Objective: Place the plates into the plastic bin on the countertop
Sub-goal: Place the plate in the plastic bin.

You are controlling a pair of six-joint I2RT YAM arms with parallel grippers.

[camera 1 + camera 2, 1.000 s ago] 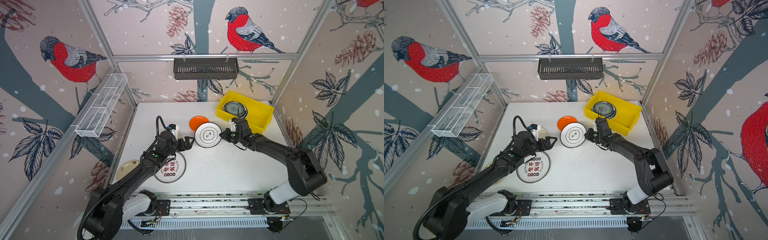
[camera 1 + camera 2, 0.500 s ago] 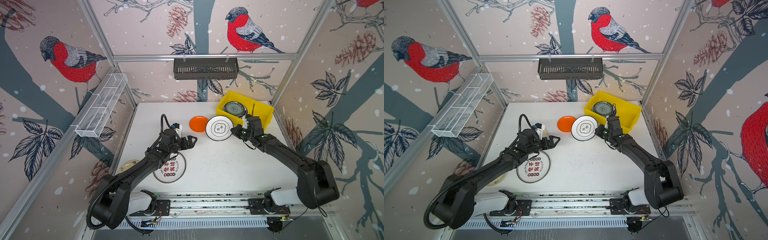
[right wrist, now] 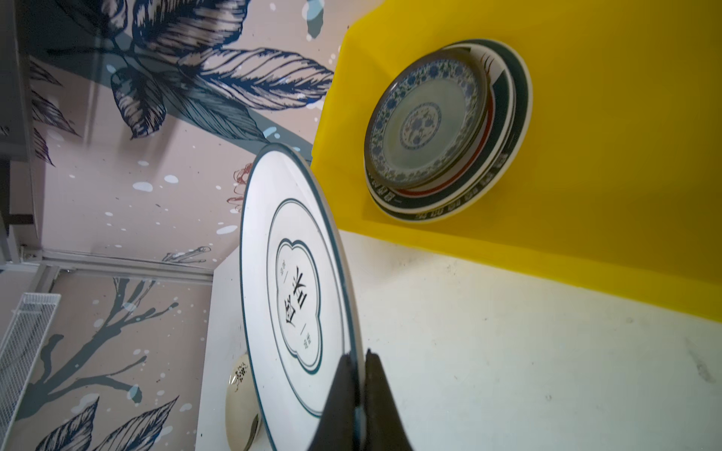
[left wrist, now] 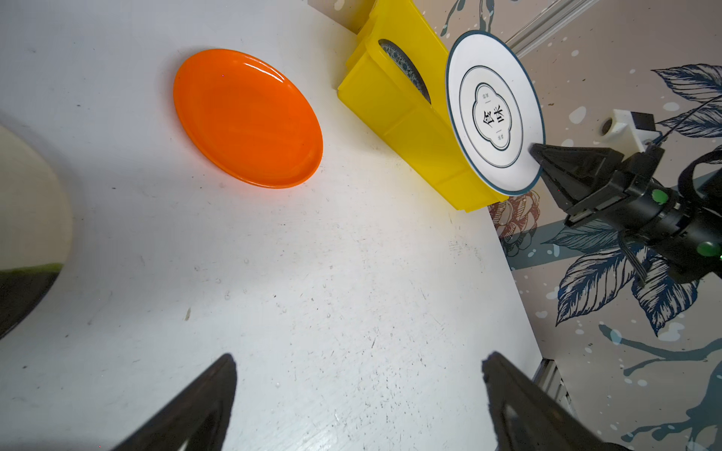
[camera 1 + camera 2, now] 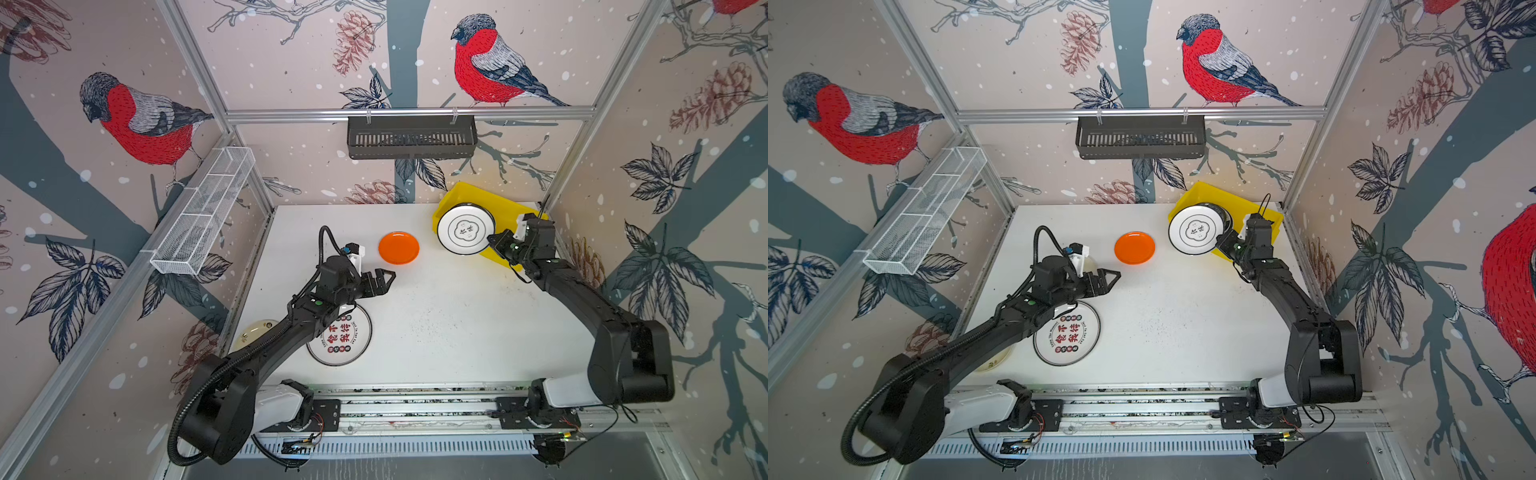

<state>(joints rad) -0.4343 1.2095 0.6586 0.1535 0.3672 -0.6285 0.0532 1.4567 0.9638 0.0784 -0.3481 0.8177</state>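
Observation:
My right gripper (image 5: 492,240) (image 3: 359,355) is shut on the rim of a white plate (image 5: 465,232) (image 3: 297,296) with a dark rim and black characters. It holds the plate in the air over the near left corner of the yellow plastic bin (image 5: 528,210) (image 3: 586,156). A stack of plates (image 3: 426,121), a blue-patterned one on top, lies in the bin. An orange plate (image 5: 399,248) (image 4: 246,117) sits on the countertop (image 5: 457,324). My left gripper (image 5: 385,277) (image 4: 359,359) is open and empty, just short of the orange plate. A white plate with red characters (image 5: 345,338) lies under my left arm.
A cream plate (image 5: 255,332) lies at the countertop's left edge, partly under the left arm. A black slatted basket (image 5: 411,137) hangs on the back wall and a white wire basket (image 5: 203,216) on the left wall. Aluminium rails (image 5: 415,399) edge the front.
My right gripper has carried the white plate back and to the right, from beside the orange plate to over the bin. The left gripper has crept slightly toward the orange plate, still open.

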